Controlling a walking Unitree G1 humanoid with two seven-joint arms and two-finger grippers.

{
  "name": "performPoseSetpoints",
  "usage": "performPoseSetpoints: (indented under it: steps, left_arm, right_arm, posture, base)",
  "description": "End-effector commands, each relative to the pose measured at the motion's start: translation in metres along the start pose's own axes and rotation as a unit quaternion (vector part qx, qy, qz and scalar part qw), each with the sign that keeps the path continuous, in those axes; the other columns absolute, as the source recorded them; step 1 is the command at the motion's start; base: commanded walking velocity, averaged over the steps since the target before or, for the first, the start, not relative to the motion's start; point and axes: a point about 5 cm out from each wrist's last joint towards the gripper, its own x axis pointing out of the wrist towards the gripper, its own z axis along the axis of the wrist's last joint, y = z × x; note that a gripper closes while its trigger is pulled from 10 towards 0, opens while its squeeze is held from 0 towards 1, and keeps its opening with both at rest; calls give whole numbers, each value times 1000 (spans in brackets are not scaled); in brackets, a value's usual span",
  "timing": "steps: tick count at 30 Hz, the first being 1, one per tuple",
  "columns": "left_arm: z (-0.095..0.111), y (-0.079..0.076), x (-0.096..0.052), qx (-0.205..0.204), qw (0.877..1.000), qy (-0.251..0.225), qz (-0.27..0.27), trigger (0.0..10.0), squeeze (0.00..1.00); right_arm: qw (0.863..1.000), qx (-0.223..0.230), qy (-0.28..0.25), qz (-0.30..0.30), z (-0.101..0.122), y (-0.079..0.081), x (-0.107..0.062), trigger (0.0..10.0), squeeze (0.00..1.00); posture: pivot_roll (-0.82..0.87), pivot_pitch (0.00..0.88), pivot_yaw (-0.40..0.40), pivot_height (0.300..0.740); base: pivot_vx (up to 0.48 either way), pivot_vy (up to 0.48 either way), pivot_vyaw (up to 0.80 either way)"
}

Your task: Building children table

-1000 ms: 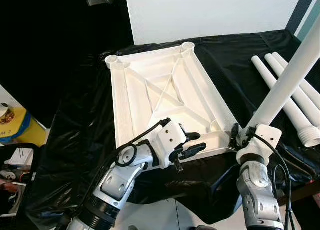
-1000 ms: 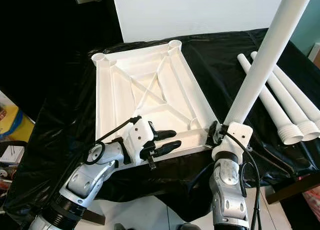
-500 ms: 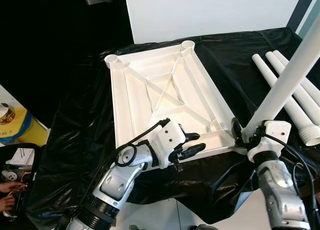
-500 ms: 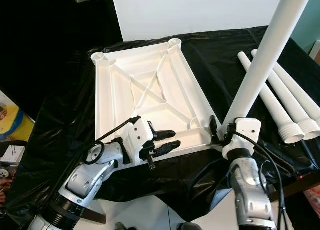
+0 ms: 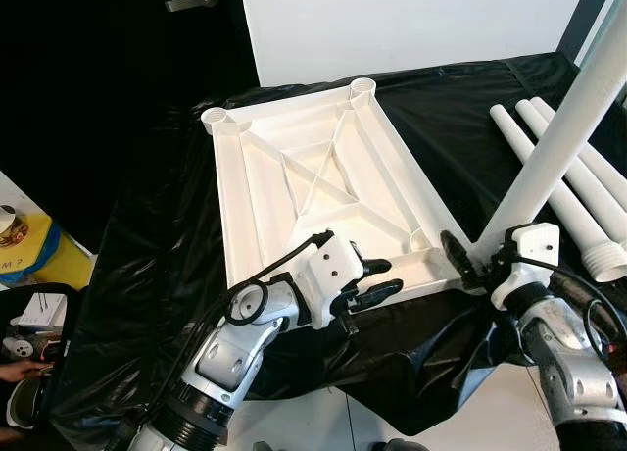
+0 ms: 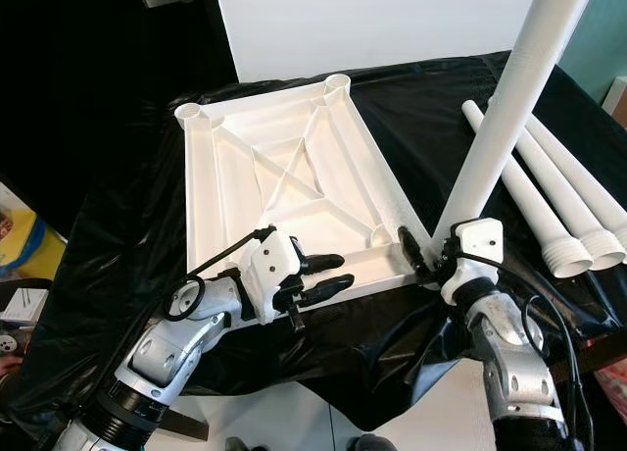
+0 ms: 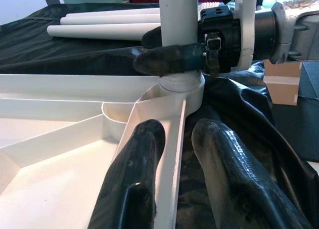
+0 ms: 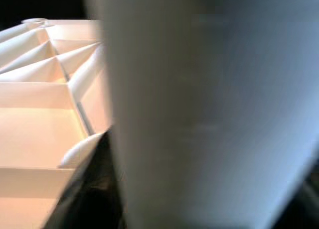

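1. A white rectangular plastic tabletop lies upside down on a desk draped in black plastic sheeting. Its ribbed underside faces up, and its long axis runs away from the robot.
2. The left pincer straddles the near rim of the tabletop, one black finger on each side of the rim wall, not pinching it.
3. The right pincer is clamped on a long white plastic tube leg near its base.
4. The leg stands at the tabletop's near right corner socket, its lower end in the socket, rising steeply and leaning right.
5. Three more white tube legs lie side by side on the sheeting to the right.
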Motion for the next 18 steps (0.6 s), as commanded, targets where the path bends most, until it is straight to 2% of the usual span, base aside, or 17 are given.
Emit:
performPoseSetpoints:
  steps: [1, 10, 11, 18]
  left_arm:
    - [-2, 0, -1, -1, 1000, 7, -9, 10000, 0]
    - [-2, -1, -1, 0, 1000, 7, -12, 10000, 0]
    - [-2, -1, 0, 0, 1000, 6, -14, 10000, 0]
    - [-2, -3, 2, 0, 1000, 5, -18, 10000, 0]
  right_arm:
    - [1000, 5, 23, 19, -11, 4, -1, 0, 0]
    - [999, 20, 37, 19, -21, 6, -6, 0, 0]
    - [999, 25, 41, 14, -23, 6, -6, 10000, 0]
    - [998, 30, 58, -23, -29, 8, -6, 10000, 0]
  posture:
    - [-174, 100, 66, 740]
    - [-181, 95, 73, 740]
    - [-184, 95, 72, 740]
    - [-189, 92, 70, 740]
  base:
    - [0, 0, 0]
    - [0, 0, 0]
    - [0, 0, 0]
    - [0, 0, 0]
